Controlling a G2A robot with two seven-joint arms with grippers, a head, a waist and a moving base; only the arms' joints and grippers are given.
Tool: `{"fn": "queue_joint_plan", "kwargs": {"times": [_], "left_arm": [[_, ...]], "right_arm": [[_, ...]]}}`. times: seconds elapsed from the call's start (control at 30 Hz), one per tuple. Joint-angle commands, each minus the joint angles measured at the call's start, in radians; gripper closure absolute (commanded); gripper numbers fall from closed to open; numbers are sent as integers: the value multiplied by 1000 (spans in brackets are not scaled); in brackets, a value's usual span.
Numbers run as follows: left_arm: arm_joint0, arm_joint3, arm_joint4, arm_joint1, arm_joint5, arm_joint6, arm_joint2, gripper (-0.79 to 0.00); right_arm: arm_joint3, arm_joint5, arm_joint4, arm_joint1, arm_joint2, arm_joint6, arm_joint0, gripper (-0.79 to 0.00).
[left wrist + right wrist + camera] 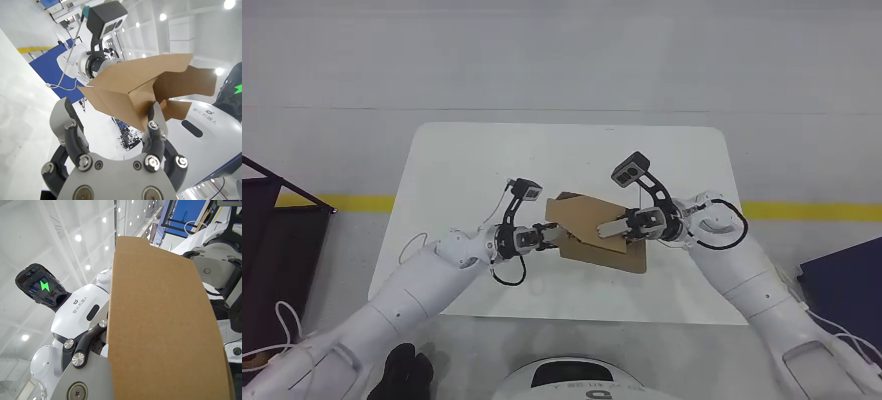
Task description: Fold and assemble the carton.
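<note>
— Over the middle of the white table (442, 160) in the top view, the brown carton (580, 212) is partly folded up between the 2 arms, right? I see the left gripper (550, 236) at 1 end of it and the right gripper (610, 227) lying across its upper panel from the other end

— yep, same here. can't tell from above if it rests on the table or hangs just over it. left wrist view?

— left gripper is spread wide there, gripping nothing. 1 fingertip (155, 111) just touches the cardboard at a creased corner, the other finger (70, 111) is well clear on the table side. 2 flaps stick out beyond the touching finger, and the right arm's wrist is tucked behind the carton

— and right wrist view: a flat panel runs straight out of the right gripper, which is clamped onto it. left gripper is just beside that panel's edge, no idea if it touches
</note>
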Motion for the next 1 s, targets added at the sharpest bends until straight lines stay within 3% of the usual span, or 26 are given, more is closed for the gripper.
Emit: {"fn": "queue_joint_plan", "kwargs": {"times": [0.0, 0.23, 0.4, 0.67, 0.97], "left_arm": [[-5, 12, 23, -7, 0, 1, 4, -643], [-6, 22, 37, -23, -3, 3, 2, -628], [5, 22, 19, -27, -18, 18, -21, -668], [49, 14, 21, -3, -46, 46, -108, -736], [83, -24, 74, 20, -25, 36, -187, -742]], "right_arm": [[2, 0, -5, -4, -1, 0, 2, 0], [9, 0, -14, -12, -2, 0, 6, 0], [19, 0, -7, -15, 9, 0, 7, 0], [67, 0, 14, -5, 87, 0, -6, 0], [59, 0, -3, 2, 106, 0, -30, 0]]}}
